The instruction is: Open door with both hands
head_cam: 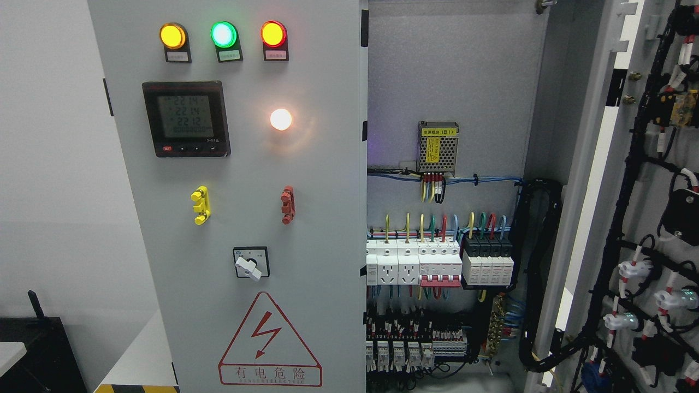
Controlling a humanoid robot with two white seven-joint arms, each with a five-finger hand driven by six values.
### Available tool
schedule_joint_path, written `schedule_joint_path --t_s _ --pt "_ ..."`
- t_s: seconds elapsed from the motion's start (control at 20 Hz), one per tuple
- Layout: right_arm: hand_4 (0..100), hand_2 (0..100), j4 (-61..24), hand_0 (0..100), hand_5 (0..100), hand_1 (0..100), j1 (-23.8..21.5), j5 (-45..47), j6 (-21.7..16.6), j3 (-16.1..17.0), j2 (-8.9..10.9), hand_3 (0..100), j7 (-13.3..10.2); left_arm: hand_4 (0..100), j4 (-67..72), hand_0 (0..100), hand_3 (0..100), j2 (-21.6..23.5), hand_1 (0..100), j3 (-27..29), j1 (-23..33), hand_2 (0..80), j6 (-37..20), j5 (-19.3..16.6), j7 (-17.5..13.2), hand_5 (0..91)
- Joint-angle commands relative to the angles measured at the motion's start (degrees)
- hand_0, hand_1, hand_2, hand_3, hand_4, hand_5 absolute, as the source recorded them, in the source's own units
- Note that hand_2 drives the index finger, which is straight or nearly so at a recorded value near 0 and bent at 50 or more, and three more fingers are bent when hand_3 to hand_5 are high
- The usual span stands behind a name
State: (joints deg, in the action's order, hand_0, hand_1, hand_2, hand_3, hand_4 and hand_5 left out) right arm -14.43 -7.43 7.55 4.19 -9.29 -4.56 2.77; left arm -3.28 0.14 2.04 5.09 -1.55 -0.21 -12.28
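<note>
The grey electrical cabinet fills the head view. Its left door (240,218) is closed and carries three lit lamps (223,34), a digital meter (185,119), a white lamp (280,119), a yellow handle (200,205), a red handle (287,204) and a rotary switch (250,263). The right door (650,180) is swung wide open to the right, its inner side showing black cable looms. Between them the cabinet interior (448,76) is exposed. Neither of my hands nor arms appears in the view.
Inside the cabinet are a power supply (438,147), a row of breakers (439,262) and terminal blocks (415,344). A white wall (49,180) lies to the left. A dark table (38,349) stands at lower left.
</note>
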Motion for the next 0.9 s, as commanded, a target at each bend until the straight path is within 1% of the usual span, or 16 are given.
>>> schedule_joint_path --t_s 0.0,0.05,0.1,0.2,0.3,0.45,0.55,0.65,0.75,0.85 --pt "0 0 -26.05 38 0 0 -6.88 0.18 0.03 2.34 5.27 0 -0.22 0 -1.55 0 0 -1.63 0 0.34 0.36 0.0 -0.04 1.26 -0.11 0.0" --pt "0 0 -29.92 38 0 0 -8.37 0.27 0.03 2.43 5.35 0 -0.22 0 -1.55 0 0 -1.63 0 0.34 0.36 0.0 -0.04 1.62 -0.11 0.0" --pt "0 0 -33.87 38 0 0 -9.96 0.27 -0.06 2.43 5.88 0 -0.22 0 -1.55 0 0 -1.63 0 0.34 0.36 0.0 -0.04 1.62 -0.11 0.0" --pt "0 0 -41.69 38 0 0 -13.56 0.36 -0.23 3.13 7.72 0 -0.22 0 -1.55 0 0 -1.63 0 0.34 0.36 0.0 -0.04 1.62 -0.02 0.0" --pt "0 0 -49.25 38 0 0 -17.77 0.36 -0.32 4.01 8.08 0 -0.13 0 -1.55 0 0 -1.72 0 0.34 0.27 0.0 -0.12 1.62 -0.11 0.0" --pt "0 0 -60.07 38 0 0 -25.42 0.36 -1.19 3.75 8.61 0 -0.13 0 -1.55 0 0 -1.72 0 0.43 0.27 0.0 -0.12 1.53 -0.28 0.0" --pt "0 0 -65.79 38 0 0 -30.16 0.36 -3.65 3.75 10.62 0 -0.13 0 -1.64 0 0 -1.72 0 0.51 0.01 0.0 -0.12 1.53 -0.37 0.0" --pt "0 0 -70.71 38 0 0 -33.95 0.36 -7.07 3.66 12.55 0 -0.13 0 -1.72 0 0 -1.89 0 0.60 -0.34 0.0 -0.04 1.53 -0.46 0.0" --pt "0 0 -74.67 38 0 0 -36.94 0.45 -9.45 3.57 13.35 0 -0.13 0 -1.81 0 0 -2.07 0 0.69 -0.87 0.0 -0.04 1.53 -0.55 0.0" --pt "0 0 -78.98 38 0 0 -40.01 0.45 -11.65 3.66 14.84 0 -0.13 0 -1.90 0 0 -2.07 0 0.69 -0.96 0.0 -0.04 1.53 -0.55 0.0"
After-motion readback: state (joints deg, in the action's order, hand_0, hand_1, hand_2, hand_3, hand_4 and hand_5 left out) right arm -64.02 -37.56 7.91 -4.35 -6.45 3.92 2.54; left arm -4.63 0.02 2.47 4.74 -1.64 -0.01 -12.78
